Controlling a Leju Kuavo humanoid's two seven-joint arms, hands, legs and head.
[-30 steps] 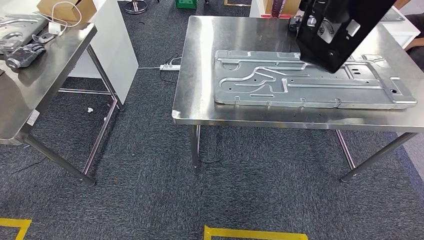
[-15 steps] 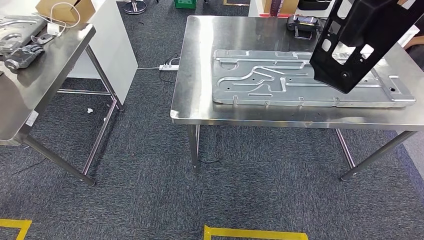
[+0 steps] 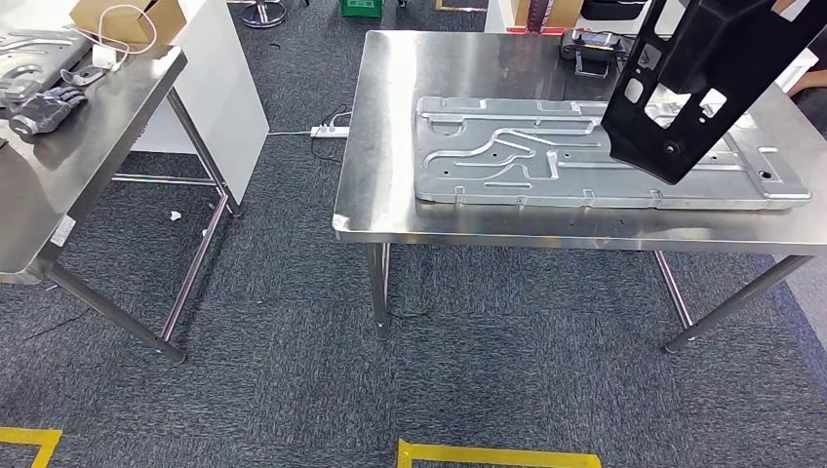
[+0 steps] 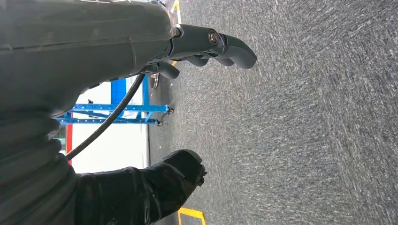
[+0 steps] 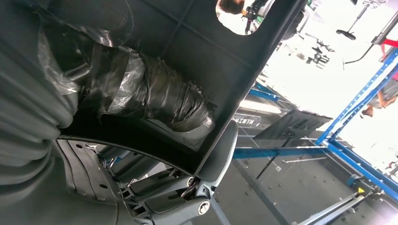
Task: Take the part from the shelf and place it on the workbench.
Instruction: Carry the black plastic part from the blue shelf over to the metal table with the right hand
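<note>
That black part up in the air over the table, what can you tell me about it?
The black part is a flat, stiff plate with folded edges and several cut-out holes, likely painted metal. It hangs tilted above the silver panel lying on the steel workbench, not yet set down. In the right wrist view the right hand grips it, a taped thumb pressed against its inner face.

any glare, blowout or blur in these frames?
Head view: sharp; soft glare on the workbench top, black part a dark mass with little surface detail. Right wrist view: background blown out white, right hand and part underexposed. Left wrist view: carpet grain streaky, left hand fairly crisp.
</note>
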